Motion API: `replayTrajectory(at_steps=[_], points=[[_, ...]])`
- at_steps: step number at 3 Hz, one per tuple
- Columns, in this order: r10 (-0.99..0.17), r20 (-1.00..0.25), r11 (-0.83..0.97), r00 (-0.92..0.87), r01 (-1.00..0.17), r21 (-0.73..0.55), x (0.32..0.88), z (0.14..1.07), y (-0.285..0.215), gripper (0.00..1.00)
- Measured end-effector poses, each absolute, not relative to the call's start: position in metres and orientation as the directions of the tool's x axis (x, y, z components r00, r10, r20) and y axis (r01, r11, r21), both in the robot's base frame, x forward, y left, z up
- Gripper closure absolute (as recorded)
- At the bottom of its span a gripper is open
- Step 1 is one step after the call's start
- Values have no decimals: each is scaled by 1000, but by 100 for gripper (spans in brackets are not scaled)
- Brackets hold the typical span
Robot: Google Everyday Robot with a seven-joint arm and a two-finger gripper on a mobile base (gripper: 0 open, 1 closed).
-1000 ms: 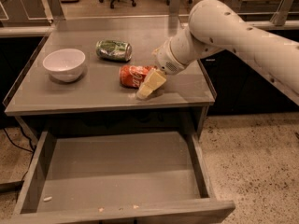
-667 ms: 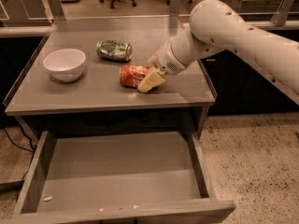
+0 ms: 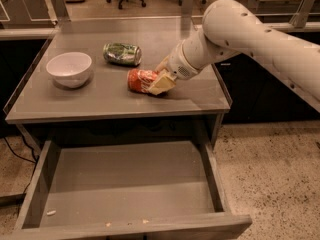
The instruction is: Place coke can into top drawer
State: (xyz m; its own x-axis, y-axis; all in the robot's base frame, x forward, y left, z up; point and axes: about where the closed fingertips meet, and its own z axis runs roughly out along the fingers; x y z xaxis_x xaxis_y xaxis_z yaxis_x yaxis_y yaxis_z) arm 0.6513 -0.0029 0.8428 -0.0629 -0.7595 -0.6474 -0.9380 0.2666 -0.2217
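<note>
The coke can [image 3: 139,80], red with white lettering, lies on its side on the grey counter [image 3: 100,101], right of centre. My gripper [image 3: 161,76] reaches in from the right on the white arm and is at the can's right end, covering that end. The can rests on the counter. The top drawer [image 3: 130,184] is pulled out below the counter's front edge. It is wide and grey, with a few crumbs near its front wall and nothing else inside.
A green-patterned can [image 3: 122,54] lies just behind and left of the coke can. A white bowl [image 3: 69,69] stands at the counter's left. Office chairs and other counters are at the back. Speckled floor lies to the right of the drawer.
My gripper has moved left along the counter, closing in on the coke can's right end. The can, the bowl and the drawer have not moved.
</note>
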Motion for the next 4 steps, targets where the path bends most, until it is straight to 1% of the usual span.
replayTrajectory(at_steps=[1,2,3,4], points=[[-764,-644,243,-43,-943,-226,650,848,4,100],[-765,-644,240,-28,-940,-244,643,869,1,100],[-759,-651,234,7,-930,-283,621,901,-6,100],[-755,-654,231,44,-916,-328,581,931,-19,100]])
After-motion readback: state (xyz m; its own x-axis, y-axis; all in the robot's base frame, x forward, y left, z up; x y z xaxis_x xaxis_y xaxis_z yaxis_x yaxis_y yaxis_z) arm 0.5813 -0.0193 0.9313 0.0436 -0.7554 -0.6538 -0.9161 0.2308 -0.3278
